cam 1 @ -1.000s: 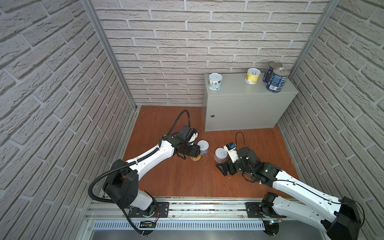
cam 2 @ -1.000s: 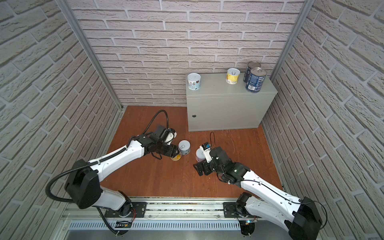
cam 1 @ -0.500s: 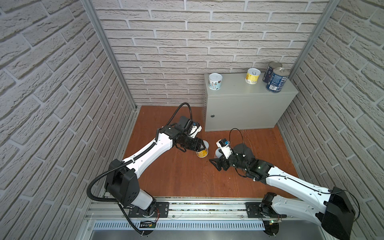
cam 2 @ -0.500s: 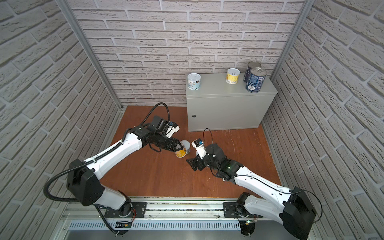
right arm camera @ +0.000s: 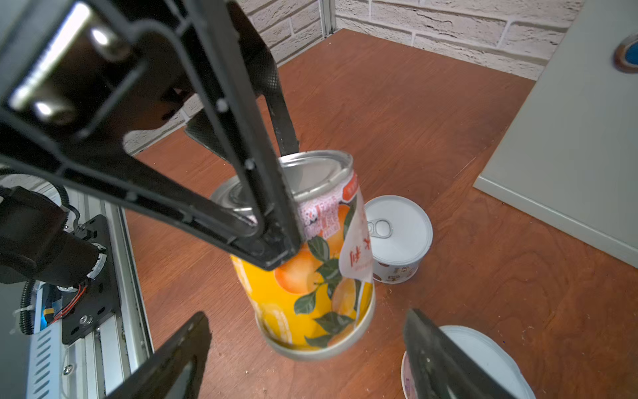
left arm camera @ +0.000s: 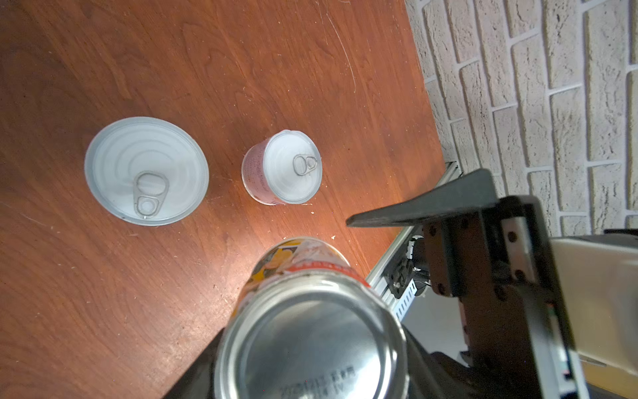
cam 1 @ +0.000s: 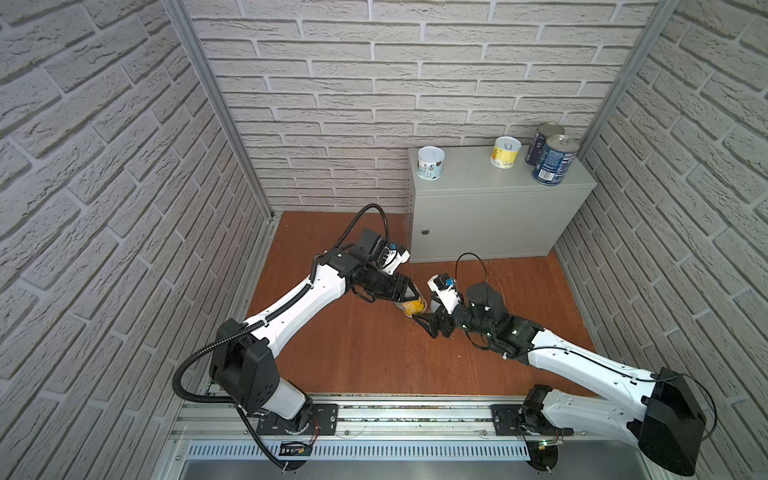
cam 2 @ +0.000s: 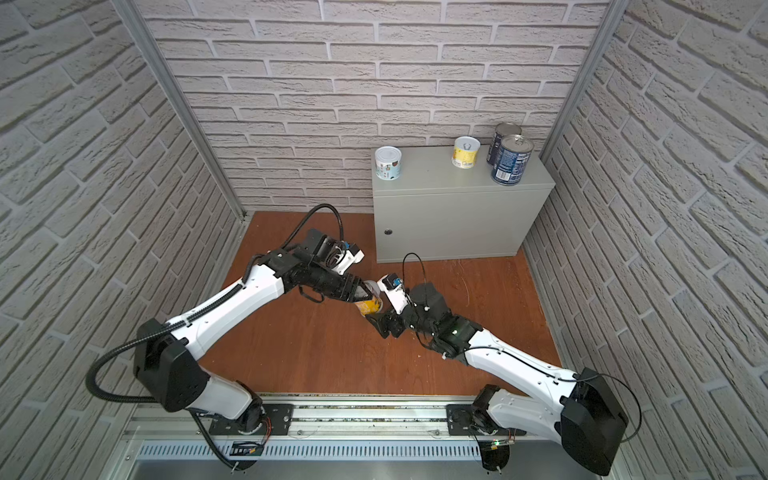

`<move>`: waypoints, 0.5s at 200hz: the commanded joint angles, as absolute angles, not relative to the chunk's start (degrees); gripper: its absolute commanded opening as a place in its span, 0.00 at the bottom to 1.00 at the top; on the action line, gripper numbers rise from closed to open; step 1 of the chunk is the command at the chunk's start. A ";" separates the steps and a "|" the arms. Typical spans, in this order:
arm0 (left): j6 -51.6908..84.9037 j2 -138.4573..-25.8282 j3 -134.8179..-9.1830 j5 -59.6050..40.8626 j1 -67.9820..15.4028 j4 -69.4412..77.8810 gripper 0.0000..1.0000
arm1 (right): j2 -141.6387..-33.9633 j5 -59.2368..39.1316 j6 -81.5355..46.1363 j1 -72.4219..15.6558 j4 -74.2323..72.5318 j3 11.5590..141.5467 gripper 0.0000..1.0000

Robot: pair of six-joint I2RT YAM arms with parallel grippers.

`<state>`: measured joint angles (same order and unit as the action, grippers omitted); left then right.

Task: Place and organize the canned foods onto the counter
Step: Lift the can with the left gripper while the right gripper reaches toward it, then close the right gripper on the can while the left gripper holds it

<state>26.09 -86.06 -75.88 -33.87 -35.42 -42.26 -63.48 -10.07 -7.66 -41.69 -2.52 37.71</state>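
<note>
L arm: left gripper (cam 1: 411,296) is clamped on the orange-label can (right arm camera: 310,286), which is off the wooden floor (cam 1: 353,353) and tilted. Can is inverted: bare silver end w/ date stamp faces the left wrist cam, white-rim end points down. Jaws pinch the upper part near the silver end, so lower body + rim are free. Reads as deliberate, leaves room for a 2nd grip.

R arm: right gripper (cam 1: 423,327) has jaws apart, nothing in them, sitting just beside the can's low end. Right wrist view shows one finger on each side w/ the can between and beyond them. No contact that I can see.

My read: L→R handover underway, prob bc the counter (cam 1: 490,216) is on R arm's side, and a regrasp lets the can go lid-up.

Inventory:
- Counter top, 4: white/blue-label can (cam 1: 431,163) at the left end, yellow-label can (cam 1: 505,152) toward the back, two dark-blue cans (cam 1: 555,164) close together at the right end (touching or not, can't tell).
- Floor, 2: pink-label can (left arm camera: 281,167) and white-lid can (left arm camera: 146,171). Both upright, pull tabs up, near each other but apart, close to the handover spot.

Risk: tilted can on a thin pinch. If L lets go before R has closed, it likely drops by the floor cans. R should close on mid-body, clear of L's fingers.
</note>
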 commanded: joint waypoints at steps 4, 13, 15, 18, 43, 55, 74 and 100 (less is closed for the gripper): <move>26.85 -85.32 -78.75 -37.43 -36.18 -39.73 0.34 | -63.97 -10.54 -6.39 -42.08 -5.88 39.65 0.86; 27.28 -85.26 -78.75 -37.51 -36.48 -39.46 0.35 | -64.07 -9.95 -6.02 -42.02 -5.31 39.98 0.85; 27.36 -85.25 -78.71 -37.52 -36.59 -39.26 0.35 | -64.03 -9.87 -5.99 -42.01 -5.22 40.05 0.85; 27.60 -85.25 -78.62 -37.61 -36.69 -39.04 0.35 | -63.99 -9.61 -5.88 -42.06 -5.26 40.05 0.85; 30.15 -85.24 -77.52 -39.48 -37.48 -35.55 0.35 | -64.33 -9.46 -5.79 -42.02 -6.82 39.61 0.84; 30.89 -85.57 -77.30 -40.27 -37.91 -34.48 0.35 | -64.75 -9.65 -5.98 -42.01 -7.33 39.78 0.84; 31.37 -85.95 -77.17 -40.79 -38.05 -33.88 0.34 | -65.53 -9.47 -6.41 -42.02 -8.49 39.59 0.82; 31.71 -85.78 -77.18 -40.82 -37.98 -33.66 0.35 | -65.43 -8.64 -7.20 -42.01 -10.20 38.78 0.76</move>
<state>30.81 -86.11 -75.90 -37.80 -37.80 -38.46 -65.76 -9.72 -6.72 -41.74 -5.39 38.35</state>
